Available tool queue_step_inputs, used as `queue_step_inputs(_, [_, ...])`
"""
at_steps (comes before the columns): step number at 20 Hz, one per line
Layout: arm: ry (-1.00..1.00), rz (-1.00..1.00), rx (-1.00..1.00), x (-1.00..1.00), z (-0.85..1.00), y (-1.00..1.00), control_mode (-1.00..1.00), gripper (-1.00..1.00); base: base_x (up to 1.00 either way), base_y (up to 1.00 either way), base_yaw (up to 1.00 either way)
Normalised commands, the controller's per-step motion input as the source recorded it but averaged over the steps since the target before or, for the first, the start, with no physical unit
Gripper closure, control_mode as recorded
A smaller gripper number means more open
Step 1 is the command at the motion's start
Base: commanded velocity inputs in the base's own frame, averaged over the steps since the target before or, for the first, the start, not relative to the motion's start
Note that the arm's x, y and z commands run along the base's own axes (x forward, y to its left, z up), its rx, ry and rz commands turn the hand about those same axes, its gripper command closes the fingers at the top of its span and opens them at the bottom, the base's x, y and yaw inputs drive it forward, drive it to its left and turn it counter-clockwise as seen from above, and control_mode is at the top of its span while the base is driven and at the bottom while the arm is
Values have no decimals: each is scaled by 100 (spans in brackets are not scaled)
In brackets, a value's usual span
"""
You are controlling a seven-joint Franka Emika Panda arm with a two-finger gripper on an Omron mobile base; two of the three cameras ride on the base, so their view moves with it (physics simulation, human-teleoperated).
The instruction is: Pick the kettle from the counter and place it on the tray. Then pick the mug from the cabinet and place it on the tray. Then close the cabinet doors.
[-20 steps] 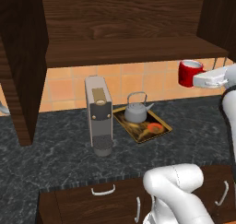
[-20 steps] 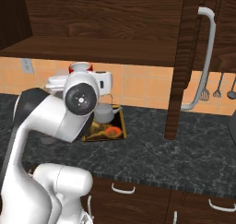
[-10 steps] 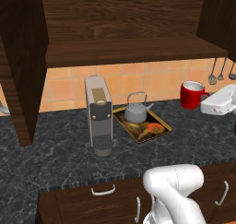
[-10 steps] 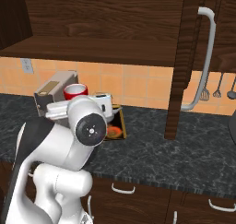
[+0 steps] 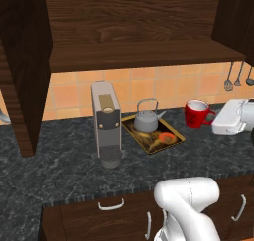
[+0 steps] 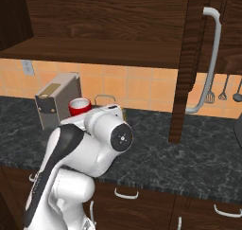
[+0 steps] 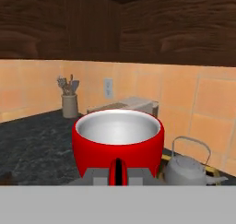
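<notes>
Mug [image 5: 197,113] lowered since prev; upright, handle toward pincer [image 5: 214,120].

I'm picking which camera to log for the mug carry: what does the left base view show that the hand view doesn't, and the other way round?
Left base view alone: the drawer fronts under the counter and hanging utensils. Hand view alone: the mug's handle held at the fingers, a utensil crock and a wall outlet. Both share the red mug, the kettle, the coffee machine and the tiled wall.
</notes>
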Motion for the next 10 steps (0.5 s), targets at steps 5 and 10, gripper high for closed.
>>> queue_step_inputs(5, [0,25,0,42,-46,1,-100,100,0,0,0])
queue_step_inputs(10, [0,22,0,33,-38,0,-100,100,0,0,0])
